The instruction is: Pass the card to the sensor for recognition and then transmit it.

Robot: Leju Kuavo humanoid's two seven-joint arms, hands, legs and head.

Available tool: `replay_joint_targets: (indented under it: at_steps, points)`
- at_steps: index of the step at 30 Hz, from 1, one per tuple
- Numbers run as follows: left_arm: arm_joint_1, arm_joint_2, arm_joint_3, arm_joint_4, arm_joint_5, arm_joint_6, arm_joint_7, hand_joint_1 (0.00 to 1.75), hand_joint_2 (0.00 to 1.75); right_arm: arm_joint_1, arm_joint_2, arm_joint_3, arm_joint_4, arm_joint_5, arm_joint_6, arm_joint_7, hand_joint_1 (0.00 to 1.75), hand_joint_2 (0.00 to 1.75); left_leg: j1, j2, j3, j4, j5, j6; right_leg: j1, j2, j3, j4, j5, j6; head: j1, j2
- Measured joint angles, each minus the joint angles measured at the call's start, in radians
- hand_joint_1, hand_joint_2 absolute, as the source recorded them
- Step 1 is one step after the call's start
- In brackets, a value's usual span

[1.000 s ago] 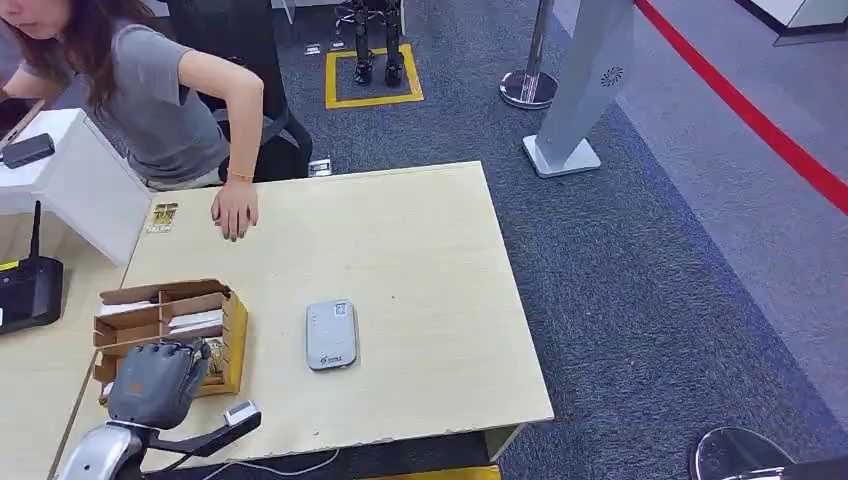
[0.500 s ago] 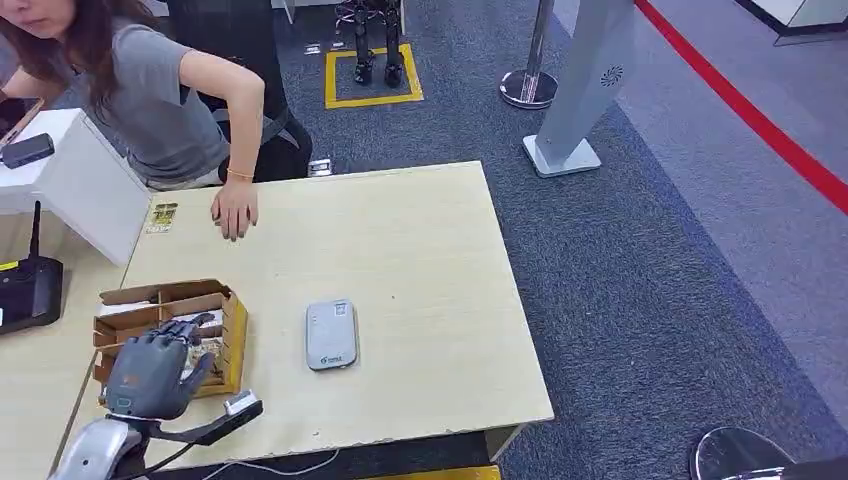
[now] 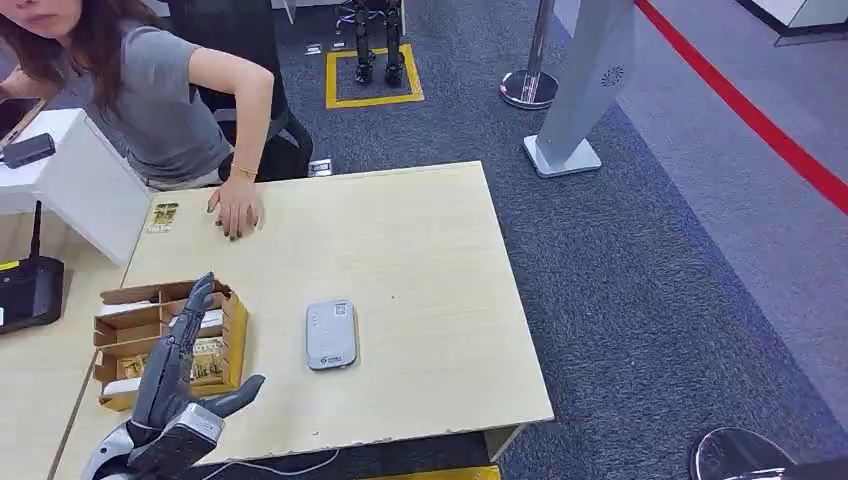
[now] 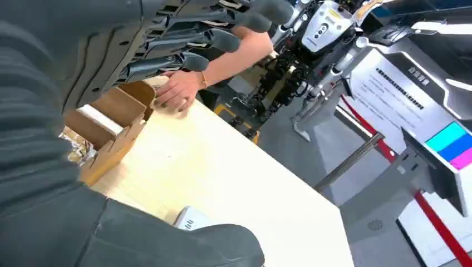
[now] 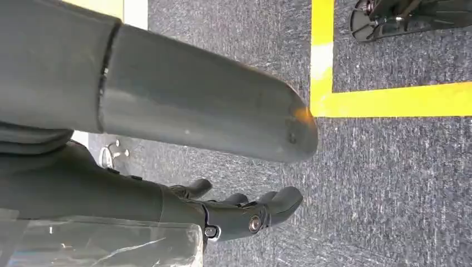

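A cardboard box (image 3: 232, 335) with dividers stands near the table's front left and holds white and patterned cards (image 3: 206, 361). The grey card sensor (image 3: 331, 334) lies flat to its right. My left hand (image 3: 180, 380) is lifted over the box's near end, fingers stretched straight toward the far side, thumb spread to the right, holding nothing. In the left wrist view, the left hand (image 4: 67, 83) reaches above the box (image 4: 119, 111), with a corner of the sensor (image 4: 189, 218) beyond the thumb. My right hand (image 5: 167, 111) hangs over the carpet, holding nothing.
A person leans at the far left, one hand (image 3: 237, 210) pressed on the table (image 3: 430, 260). A loose card (image 3: 162, 216) lies beside it. A black device (image 3: 30, 290) and a white box (image 3: 70, 180) sit left. A stanchion (image 3: 530, 85) and white kiosk (image 3: 585, 90) stand behind.
My left hand has turned from a curled, palm-down pose over the box to a straightened one with fingers pointing away. The person has leaned slightly; box and sensor have not moved.
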Motion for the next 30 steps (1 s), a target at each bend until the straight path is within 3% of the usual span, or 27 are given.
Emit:
replay_joint_targets:
  at_steps: [13,30]
  points:
    - [0.024,-0.023,0.031,-0.009,-0.015,-0.006,-0.002,0.0,1.75,0.001,-0.002,0.0,0.0,-0.001,0.0,0.0,0.0,0.0,0.0,0.0,0.0,0.0,0.0,0.0,0.0,0.0,0.0,0.0,0.0,0.0,0.0,0.0]
    - [0.055,-0.025,0.064,-0.009,-0.139,0.019,0.03,0.0,1.75,0.001,-0.002,0.0,0.0,-0.006,0.013,0.0,0.0,0.0,0.0,0.0,0.0,0.0,0.0,0.0,0.0,0.0,0.0,0.0,0.0,0.0,0.0,0.0]
